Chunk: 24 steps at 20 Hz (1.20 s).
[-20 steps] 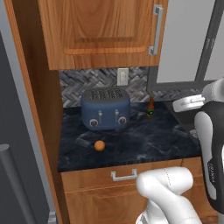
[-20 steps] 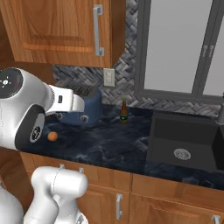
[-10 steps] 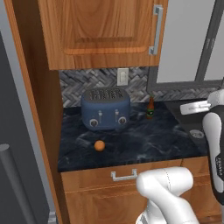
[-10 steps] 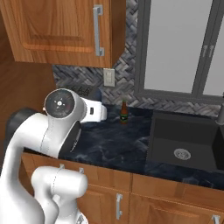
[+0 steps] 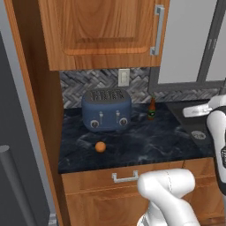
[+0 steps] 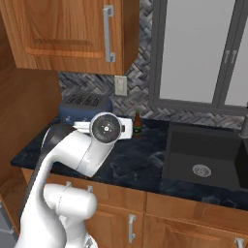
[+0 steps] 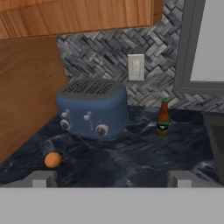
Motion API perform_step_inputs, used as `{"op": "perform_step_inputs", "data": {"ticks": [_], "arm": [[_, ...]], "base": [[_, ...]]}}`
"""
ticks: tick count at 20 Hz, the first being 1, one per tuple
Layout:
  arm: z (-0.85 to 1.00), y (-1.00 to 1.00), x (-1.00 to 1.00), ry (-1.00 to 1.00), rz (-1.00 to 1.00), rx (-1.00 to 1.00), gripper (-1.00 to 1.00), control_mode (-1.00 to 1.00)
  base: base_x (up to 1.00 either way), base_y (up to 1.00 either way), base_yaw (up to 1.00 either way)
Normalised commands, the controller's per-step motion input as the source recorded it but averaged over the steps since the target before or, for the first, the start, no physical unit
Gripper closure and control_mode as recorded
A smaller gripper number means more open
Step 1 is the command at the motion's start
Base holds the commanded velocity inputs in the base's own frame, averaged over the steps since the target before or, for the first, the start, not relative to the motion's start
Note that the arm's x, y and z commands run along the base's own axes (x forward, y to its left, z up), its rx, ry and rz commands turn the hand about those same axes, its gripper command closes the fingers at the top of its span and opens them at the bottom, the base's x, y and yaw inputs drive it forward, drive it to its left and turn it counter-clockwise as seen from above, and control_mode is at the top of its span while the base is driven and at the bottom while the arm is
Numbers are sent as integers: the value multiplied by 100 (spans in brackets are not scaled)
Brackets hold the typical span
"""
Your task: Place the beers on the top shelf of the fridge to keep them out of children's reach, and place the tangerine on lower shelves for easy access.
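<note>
One brown beer bottle [image 7: 163,117] stands on the dark table [image 7: 131,162] beside the blue toaster [image 7: 92,108]; the tangerine [image 7: 52,159] lies in front. The pincer [image 7: 109,178] hangs wide open, empty.

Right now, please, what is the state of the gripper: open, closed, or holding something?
Gripper: open, jaws wide apart, holding nothing; it faces the toaster, the bottle and the tangerine.
</note>
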Motion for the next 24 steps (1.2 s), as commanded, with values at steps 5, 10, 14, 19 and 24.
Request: {"op": "perform_step_inputs", "data": {"ticks": [5, 10, 14, 19, 24], "arm": [[-37, -11, 48, 0, 5, 0, -100, -100], [-31, -9, 47, -1, 3, 0, -100, -100], [-24, -5, 50, -4, 2, 0, -100, -100], [-21, -6, 51, -2, 1, 0, -100, -100], [-21, -22, 50, 0, 6, 0, -100, -100]], "base": [[0, 0, 0], [0, 0, 0], [0, 0, 0], [0, 0, 0], [0, 0, 0]]}}
